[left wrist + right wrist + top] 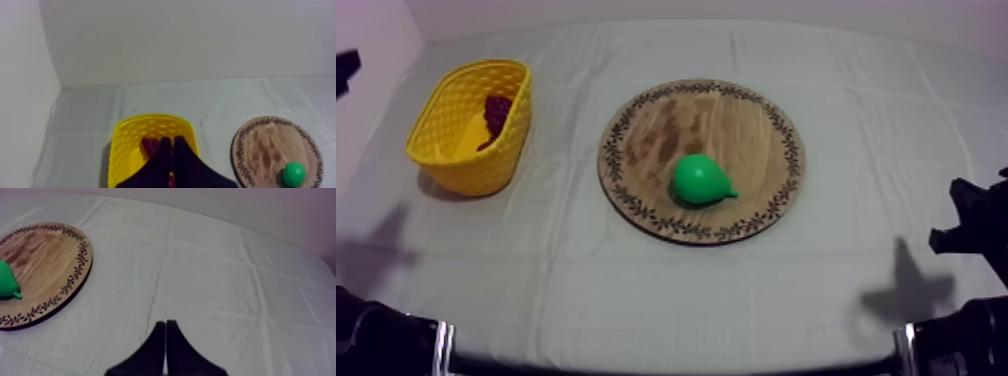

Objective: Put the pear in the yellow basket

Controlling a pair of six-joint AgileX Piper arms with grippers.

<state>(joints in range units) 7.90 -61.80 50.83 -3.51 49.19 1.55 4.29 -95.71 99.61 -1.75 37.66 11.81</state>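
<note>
Pear [701, 180] on the wooden board [736, 120] points its stem toward my right gripper [165, 323]; left gripper [172, 141] sits by the yellow basket [150, 118]; both pressed together.

Glossy smooth pear [702, 179] on grained wooden board [761, 125]; perforated plastic-looking yellow basket [456, 160]; creased matt cloth [636, 290].

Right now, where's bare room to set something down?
Bare grey-white cloth: between the yellow woven basket and the round wooden board, right of the board, and along the near edge. Crowded: the green pear on the board, dark grapes in the basket.
</note>
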